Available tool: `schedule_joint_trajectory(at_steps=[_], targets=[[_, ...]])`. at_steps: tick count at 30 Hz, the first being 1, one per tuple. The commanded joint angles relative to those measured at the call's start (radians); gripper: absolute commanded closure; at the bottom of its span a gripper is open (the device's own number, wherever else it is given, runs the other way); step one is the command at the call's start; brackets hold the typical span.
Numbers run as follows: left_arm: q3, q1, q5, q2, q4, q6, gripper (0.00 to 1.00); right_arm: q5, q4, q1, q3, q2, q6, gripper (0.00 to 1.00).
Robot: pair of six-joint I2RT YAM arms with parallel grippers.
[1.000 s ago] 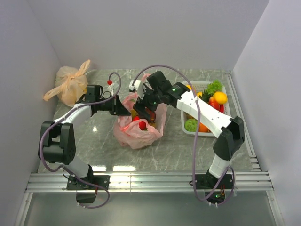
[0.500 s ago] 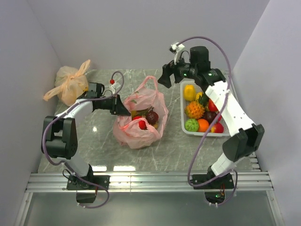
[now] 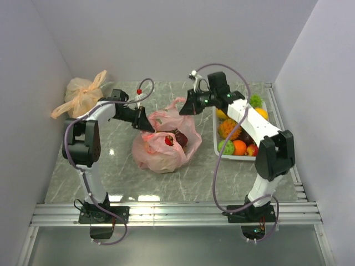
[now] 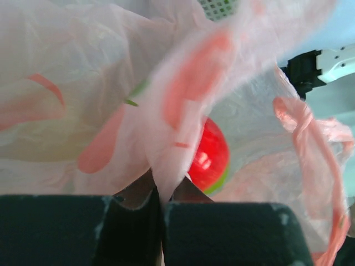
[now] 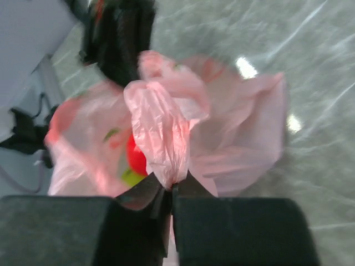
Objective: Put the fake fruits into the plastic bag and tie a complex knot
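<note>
The pink plastic bag [image 3: 163, 149] lies in the middle of the table with fake fruits inside, a red one [image 3: 168, 142] and a dark one [image 3: 180, 136]. My left gripper [image 3: 148, 127] is shut on the bag's left edge; in the left wrist view the film [image 4: 166, 138] runs down between the closed jaws [image 4: 160, 200], with a red fruit [image 4: 209, 156] behind. My right gripper [image 3: 183, 109] is shut on the bag's right handle; in the right wrist view the bunched handle [image 5: 161, 133] ends in the jaws [image 5: 171, 191]. More fruits [image 3: 239, 147] sit in the white basket [image 3: 216, 142].
A pale orange knotted bag [image 3: 83, 100] stands in the back left corner. The white basket is at the right, close to the side wall. Grey walls close in the table on three sides. The left arm's gripper [image 5: 119, 39] shows beyond the bag in the right wrist view.
The right gripper came back from behind the bag's right side to the bag and shut on its right handle. The left gripper moved back a little, still holding the bag's left edge.
</note>
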Motion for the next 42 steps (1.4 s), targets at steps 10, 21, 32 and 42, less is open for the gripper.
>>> schedule_joint_trajectory(at_steps=[10,21,32,42], targets=[[0.438,0.001,0.011,0.144,-0.251,0.266,0.66,-0.011,0.366,0.101,-0.348,-0.346,0.625,1.0],[0.225,0.032,-0.072,-0.249,0.019,0.066,0.18,0.129,0.257,0.122,-0.291,-0.337,0.5,1.0],[0.226,-0.148,-0.046,-0.354,0.294,-0.012,0.24,0.109,0.211,0.201,-0.245,-0.331,0.225,1.0],[0.234,-0.258,-0.124,-0.344,0.119,0.355,0.37,0.101,0.203,0.205,-0.234,-0.331,0.226,1.0]])
